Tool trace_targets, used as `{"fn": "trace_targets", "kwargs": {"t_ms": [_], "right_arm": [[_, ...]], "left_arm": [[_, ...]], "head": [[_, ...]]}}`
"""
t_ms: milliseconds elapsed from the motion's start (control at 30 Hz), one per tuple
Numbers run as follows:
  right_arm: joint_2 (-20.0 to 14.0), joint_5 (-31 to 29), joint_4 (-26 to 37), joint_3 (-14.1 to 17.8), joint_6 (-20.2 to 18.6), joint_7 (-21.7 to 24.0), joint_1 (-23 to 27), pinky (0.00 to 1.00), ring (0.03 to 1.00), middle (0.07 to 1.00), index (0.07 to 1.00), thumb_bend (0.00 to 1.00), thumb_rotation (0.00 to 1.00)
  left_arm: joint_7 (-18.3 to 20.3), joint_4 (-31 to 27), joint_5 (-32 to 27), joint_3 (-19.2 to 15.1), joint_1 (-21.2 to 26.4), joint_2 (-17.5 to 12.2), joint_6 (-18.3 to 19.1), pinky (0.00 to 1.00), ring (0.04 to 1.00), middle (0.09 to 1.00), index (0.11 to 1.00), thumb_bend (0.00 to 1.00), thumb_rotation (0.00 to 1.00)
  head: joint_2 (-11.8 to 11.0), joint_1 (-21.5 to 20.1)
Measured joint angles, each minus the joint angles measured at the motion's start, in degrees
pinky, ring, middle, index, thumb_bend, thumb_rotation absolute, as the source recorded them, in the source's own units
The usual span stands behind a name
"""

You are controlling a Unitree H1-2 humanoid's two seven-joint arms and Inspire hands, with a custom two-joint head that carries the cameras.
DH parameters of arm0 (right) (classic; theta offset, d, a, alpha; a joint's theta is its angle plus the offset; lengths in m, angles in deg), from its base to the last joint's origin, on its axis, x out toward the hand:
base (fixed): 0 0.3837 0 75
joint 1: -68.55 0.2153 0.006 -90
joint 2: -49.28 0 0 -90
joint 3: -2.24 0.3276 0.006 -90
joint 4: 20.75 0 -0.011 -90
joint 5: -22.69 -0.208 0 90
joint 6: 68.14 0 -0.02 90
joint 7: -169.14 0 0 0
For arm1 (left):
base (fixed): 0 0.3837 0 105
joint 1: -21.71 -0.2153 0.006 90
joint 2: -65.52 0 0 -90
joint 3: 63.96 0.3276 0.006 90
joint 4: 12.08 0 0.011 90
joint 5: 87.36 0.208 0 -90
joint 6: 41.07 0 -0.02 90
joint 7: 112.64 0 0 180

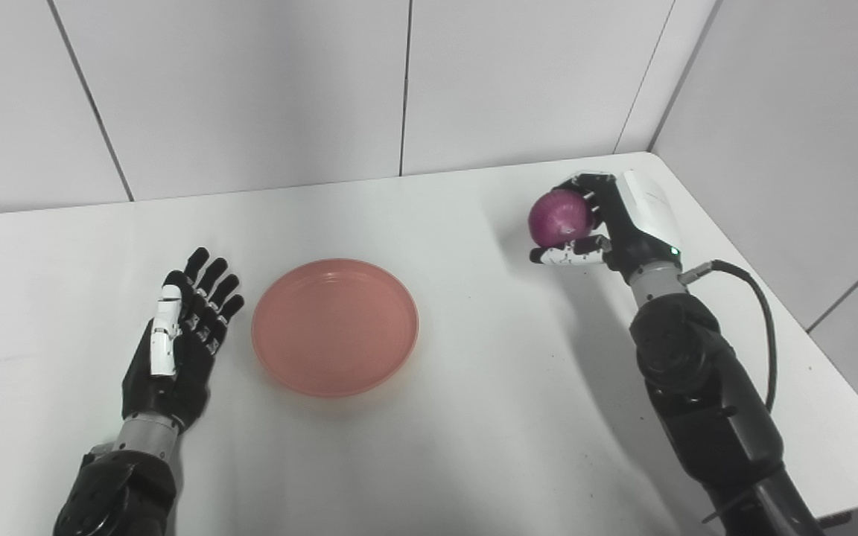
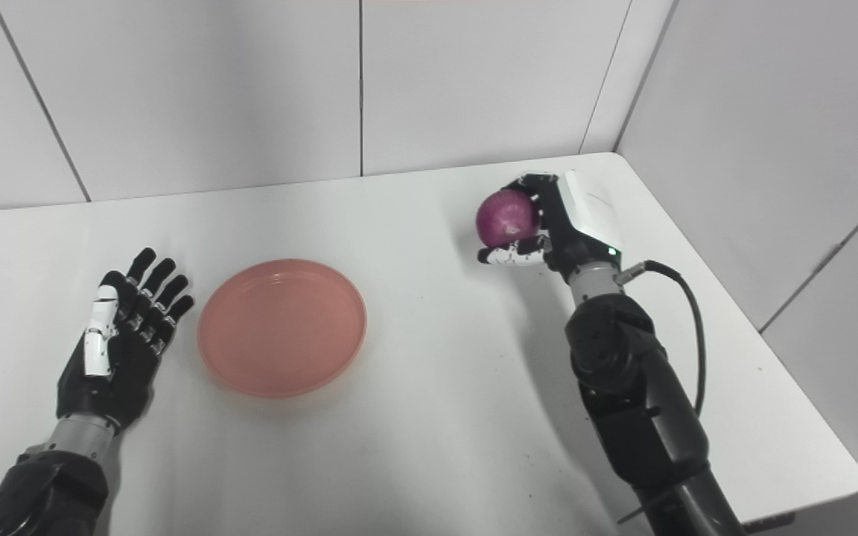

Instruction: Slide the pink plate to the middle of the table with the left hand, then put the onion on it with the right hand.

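The pink plate (image 1: 335, 325) lies flat on the white table (image 1: 429, 447), a little left of centre, with nothing on it. My left hand (image 1: 179, 339) rests open just left of the plate, fingers spread and apart from its rim. At the far right my right hand (image 1: 608, 223) is shut on the purple onion (image 1: 560, 217), holding it raised off the table surface, well right of the plate. The same onion (image 2: 507, 216) and plate (image 2: 282, 326) show in the right eye view.
Grey wall panels (image 1: 399, 89) close the table's far side and right side. The table's right edge (image 1: 831, 350) runs close beside my right arm, and a black cable (image 1: 760, 298) loops from the wrist.
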Motion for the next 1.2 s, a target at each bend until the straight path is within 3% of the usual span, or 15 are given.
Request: {"fn": "trace_targets", "kwargs": {"t_ms": [367, 533, 800, 1200], "right_arm": [[5.0, 0.2, 0.8, -5.7, 0.2, 3.2, 4.7, 0.44, 0.511, 0.571, 0.49, 0.52, 0.13], [7.7, 0.3, -1.8, -8.1, 1.4, 2.4, 6.0, 0.42, 0.494, 0.556, 0.489, 0.52, 0.13], [10.9, -0.7, -4.6, -10.3, 6.3, 2.0, 7.6, 0.35, 0.435, 0.514, 0.489, 0.52, 0.13], [14.4, 1.8, -9.6, -14.6, 6.8, 1.8, 7.7, 0.37, 0.456, 0.545, 0.49, 0.52, 0.14]], "left_arm": [[-1.3, -1.1, 1.4, 1.3, -0.8, 1.9, 0.0, 0.93, 0.951, 0.964, 0.95, 0.46, 1.0], [-3.2, -2.4, 2.6, 2.0, -1.5, 3.1, 0.5, 0.92, 0.944, 0.957, 0.945, 0.44, 1.0], [-4.1, -2.9, 3.9, 3.0, -1.9, 4.1, 0.6, 0.92, 0.94, 0.953, 0.942, 0.44, 1.0], [-5.8, -3.4, 5.3, 3.8, -2.0, 5.9, 1.0, 0.92, 0.945, 0.955, 0.943, 0.45, 1.0]], "head": [[-0.4, 5.4], [-0.4, 7.2], [-0.5, 10.3], [-0.5, 14.6]]}}
